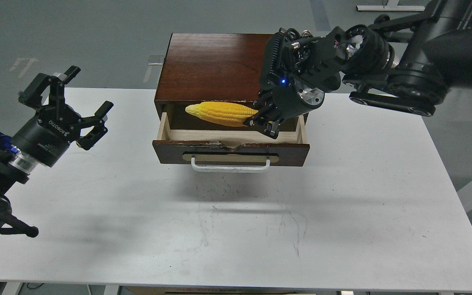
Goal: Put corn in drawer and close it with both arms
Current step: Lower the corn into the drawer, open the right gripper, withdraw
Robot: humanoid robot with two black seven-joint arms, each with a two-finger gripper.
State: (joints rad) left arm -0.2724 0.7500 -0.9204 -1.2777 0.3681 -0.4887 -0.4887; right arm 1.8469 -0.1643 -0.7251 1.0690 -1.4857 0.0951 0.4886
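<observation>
The yellow corn [221,113] hangs level over the open drawer [231,152], tapered end to the left. My right gripper [262,119] is shut on the corn's thick right end, above the drawer's right half. The drawer is pulled out of the dark wooden cabinet [215,69]; its pale inside shows and its white handle [230,165] faces me. My left gripper [72,102] is open and empty, left of the cabinet, above the table.
The cabinet stands at the back middle of the white table [240,221]. Grey floor lies behind the table. The table's right edge is near my right arm [404,78].
</observation>
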